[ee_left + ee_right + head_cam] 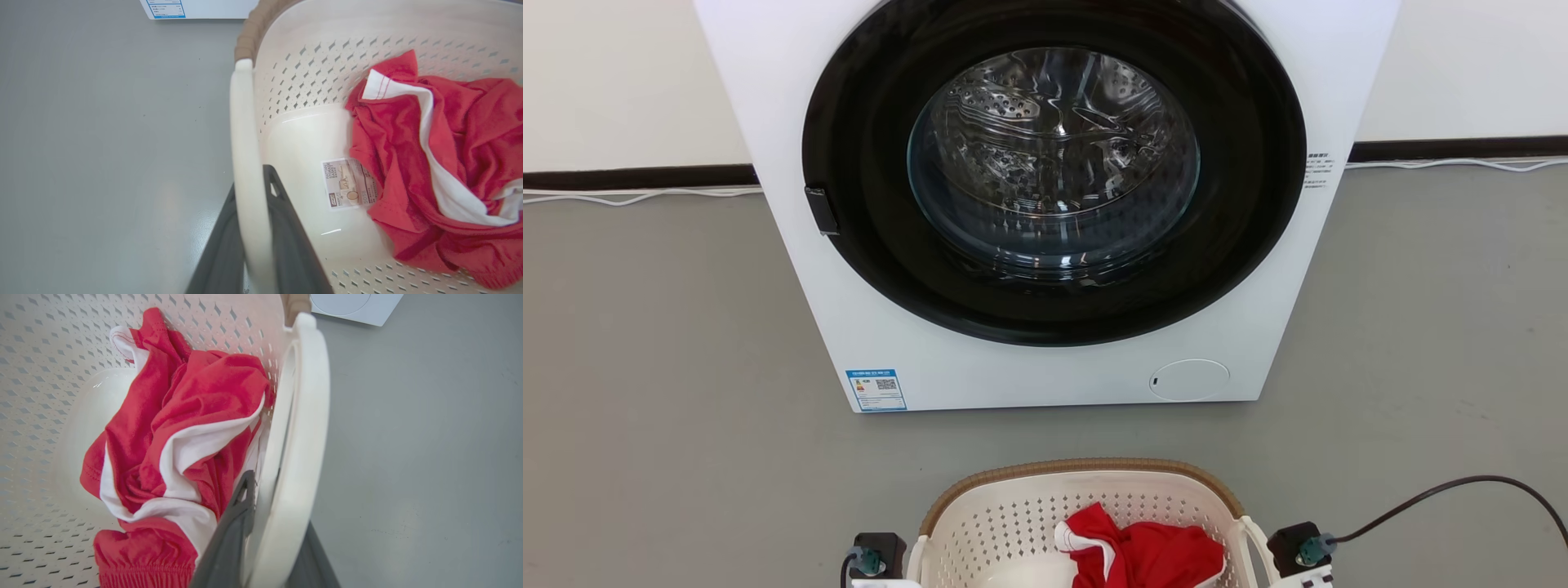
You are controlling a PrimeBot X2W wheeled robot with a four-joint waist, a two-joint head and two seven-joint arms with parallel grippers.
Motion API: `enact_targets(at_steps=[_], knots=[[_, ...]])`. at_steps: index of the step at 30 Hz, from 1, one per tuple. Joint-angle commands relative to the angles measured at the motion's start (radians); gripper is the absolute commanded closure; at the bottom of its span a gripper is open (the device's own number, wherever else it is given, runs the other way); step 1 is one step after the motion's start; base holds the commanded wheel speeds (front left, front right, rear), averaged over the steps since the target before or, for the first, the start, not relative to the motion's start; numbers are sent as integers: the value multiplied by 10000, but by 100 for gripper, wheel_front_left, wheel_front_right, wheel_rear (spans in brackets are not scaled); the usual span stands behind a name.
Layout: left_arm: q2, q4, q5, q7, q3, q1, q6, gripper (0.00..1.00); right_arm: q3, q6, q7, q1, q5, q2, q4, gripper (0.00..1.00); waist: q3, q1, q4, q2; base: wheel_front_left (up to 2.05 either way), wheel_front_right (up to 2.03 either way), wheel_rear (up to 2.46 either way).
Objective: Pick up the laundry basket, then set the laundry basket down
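Laundry basket [1013,523] directly in front of the washing machine [1045,376], brown rim toward the machine's door, with a red-and-white garment [449,122] lying inside. Left gripper [250,183] clasps the left loop handle [245,134], one dark finger on either side; right gripper [278,498] likewise clasps the right loop handle [302,416]. Whether the basket rests on the grey floor [686,327] before the machine cannot be told.

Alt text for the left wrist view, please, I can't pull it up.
The left gripper, dark and two-fingered, clamps a white loop handle of the cream-white perforated plastic laundry basket. Inside lie a crumpled red-and-white garment and a printed sticker; grey floor is alongside.
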Motion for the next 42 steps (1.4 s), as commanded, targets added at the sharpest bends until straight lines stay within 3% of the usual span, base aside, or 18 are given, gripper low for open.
enact_targets(at_steps=[1, 42], knots=[[-132, -290, -40, -135, 107, -295, -15, 100, 311, 167, -22, -73, -64, 302, -380, 100, 3, 0, -1, -1, 0, 0, 0], [-132, 9, -997, -504, -754, -816, -47, 100, 154, 167, 30, -71, -173, 302, -790, 100, 572, 0, -47, -1, 0, 0, 0]])
